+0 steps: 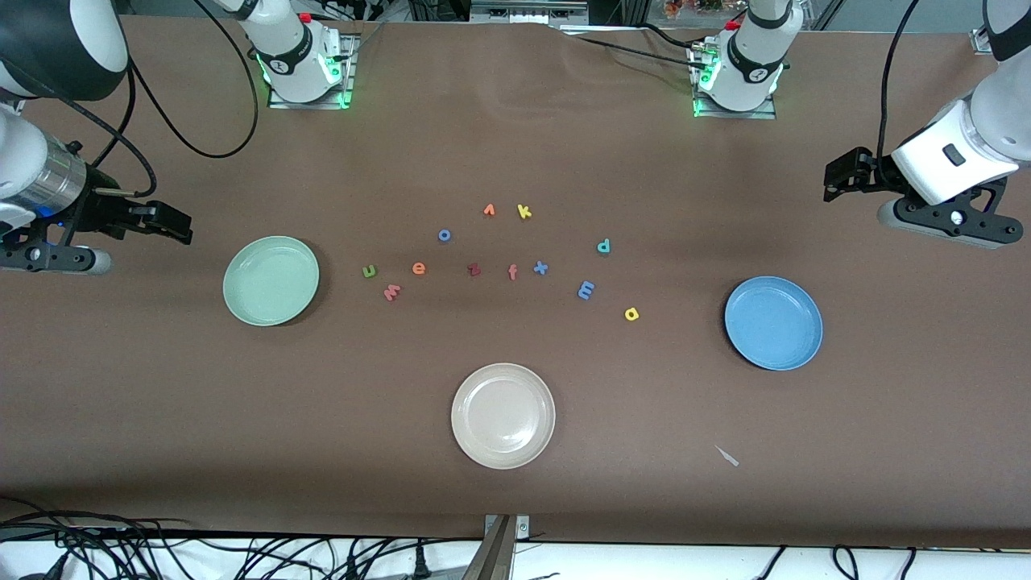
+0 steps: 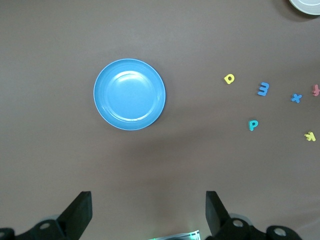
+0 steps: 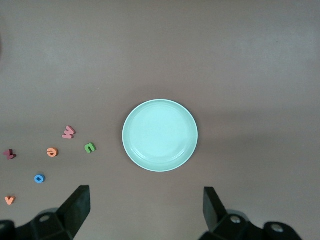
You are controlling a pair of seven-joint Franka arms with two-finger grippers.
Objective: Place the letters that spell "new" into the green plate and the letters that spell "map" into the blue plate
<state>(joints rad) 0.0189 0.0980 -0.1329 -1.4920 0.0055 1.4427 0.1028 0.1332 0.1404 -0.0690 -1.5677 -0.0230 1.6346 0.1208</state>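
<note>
The green plate (image 1: 271,280) (image 3: 160,135) lies toward the right arm's end and holds nothing. Beside it lie the olive n (image 1: 370,271) (image 3: 90,147), orange e (image 1: 419,268) (image 3: 52,152) and salmon w (image 1: 392,292) (image 3: 68,132). The blue plate (image 1: 773,322) (image 2: 129,94) lies toward the left arm's end, also bare. Near it are the blue m (image 1: 586,290) (image 2: 263,89), yellow a (image 1: 631,314) (image 2: 229,78) and teal p (image 1: 603,246) (image 2: 253,125). My right gripper (image 1: 173,221) (image 3: 146,210) and left gripper (image 1: 838,173) (image 2: 148,210) hang open and hold nothing, each high over bare table at its own end.
A beige plate (image 1: 503,415) lies nearest the front camera at mid-table. Other letters sit in the middle: blue o (image 1: 444,234), orange v (image 1: 489,210), yellow k (image 1: 524,212), dark red z (image 1: 474,270), salmon f (image 1: 512,272), blue x (image 1: 540,267). A small pale scrap (image 1: 727,456) lies near the front edge.
</note>
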